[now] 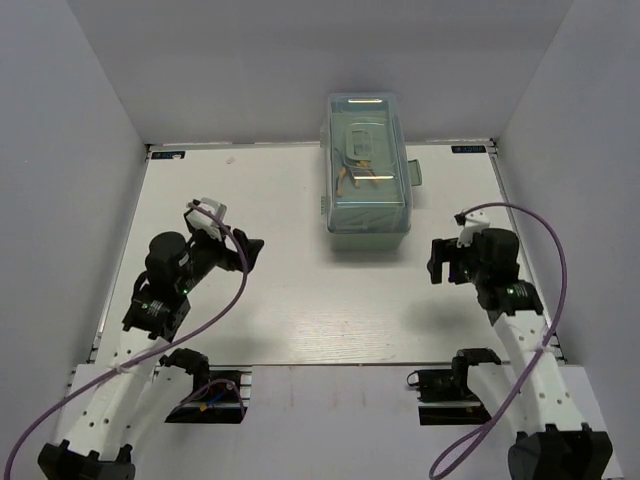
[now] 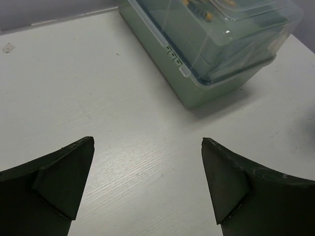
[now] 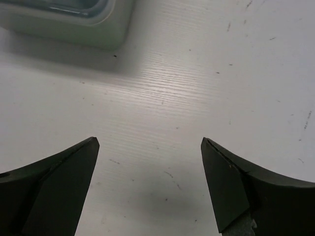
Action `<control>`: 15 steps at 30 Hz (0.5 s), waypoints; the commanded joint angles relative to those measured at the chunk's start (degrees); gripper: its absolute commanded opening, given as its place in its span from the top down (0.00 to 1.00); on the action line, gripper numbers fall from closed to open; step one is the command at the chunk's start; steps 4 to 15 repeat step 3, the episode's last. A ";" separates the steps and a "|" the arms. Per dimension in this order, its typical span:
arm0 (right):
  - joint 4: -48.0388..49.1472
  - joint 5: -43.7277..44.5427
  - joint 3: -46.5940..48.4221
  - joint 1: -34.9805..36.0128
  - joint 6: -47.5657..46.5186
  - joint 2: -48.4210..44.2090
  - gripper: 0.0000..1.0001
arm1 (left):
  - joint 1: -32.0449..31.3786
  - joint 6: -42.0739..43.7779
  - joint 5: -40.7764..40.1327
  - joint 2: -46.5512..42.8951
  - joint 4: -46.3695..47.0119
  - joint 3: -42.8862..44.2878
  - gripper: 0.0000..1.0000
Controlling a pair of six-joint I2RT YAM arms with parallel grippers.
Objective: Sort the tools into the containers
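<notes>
The toolbox stands at the table's far edge, pliers inside.

A white table with faint wood grain is boxed in by three plain, pale grey panels: a left wall, a back wall and a right wall. The light is soft and even. A few small dark specks mark the tabletop.

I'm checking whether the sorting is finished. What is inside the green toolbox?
Through the closed clear lid of the toolbox, yellow-handled pliers show. The lid's haze and glare hide whatever else lies inside.
</notes>
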 commanded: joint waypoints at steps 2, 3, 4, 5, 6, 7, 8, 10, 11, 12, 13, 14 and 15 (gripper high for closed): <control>1.01 -5.94 -4.82 -0.08 3.06 -4.36 0.10 | -0.12 1.04 -1.37 0.01 -0.18 -1.64 0.00; 1.45 -6.12 -5.28 -0.42 0.80 -5.58 0.10 | -0.12 1.04 -1.37 -0.60 -0.18 -1.64 0.00; 1.45 -6.12 -5.28 -0.42 0.80 -5.58 0.10 | -0.12 1.04 -1.37 -0.60 -0.18 -1.64 0.00; 1.45 -6.12 -5.28 -0.42 0.80 -5.58 0.10 | -0.12 1.04 -1.37 -0.60 -0.18 -1.64 0.00; 1.45 -6.12 -5.28 -0.42 0.80 -5.58 0.10 | -0.12 1.04 -1.37 -0.60 -0.18 -1.64 0.00; 1.45 -6.12 -5.28 -0.42 0.80 -5.58 0.10 | -0.12 1.04 -1.37 -0.60 -0.18 -1.64 0.00; 1.45 -6.12 -5.28 -0.42 0.80 -5.58 0.10 | -0.12 1.04 -1.37 -0.60 -0.18 -1.64 0.00; 1.45 -6.12 -5.28 -0.42 0.80 -5.58 0.10 | -0.12 1.04 -1.37 -0.60 -0.18 -1.64 0.00; 1.45 -6.12 -5.28 -0.42 0.80 -5.58 0.10 | -0.12 1.04 -1.37 -0.60 -0.18 -1.64 0.00; 1.45 -6.12 -5.28 -0.42 0.80 -5.58 0.10 | -0.12 1.04 -1.37 -0.60 -0.18 -1.64 0.00; 1.45 -6.12 -5.28 -0.42 0.80 -5.58 0.10 | -0.12 1.04 -1.37 -0.60 -0.18 -1.64 0.00; 1.45 -6.12 -5.28 -0.42 0.80 -5.58 0.10 | -0.12 1.04 -1.37 -0.60 -0.18 -1.64 0.00; 1.45 -6.12 -5.28 -0.42 0.80 -5.58 0.10 | -0.12 1.04 -1.37 -0.60 -0.18 -1.64 0.00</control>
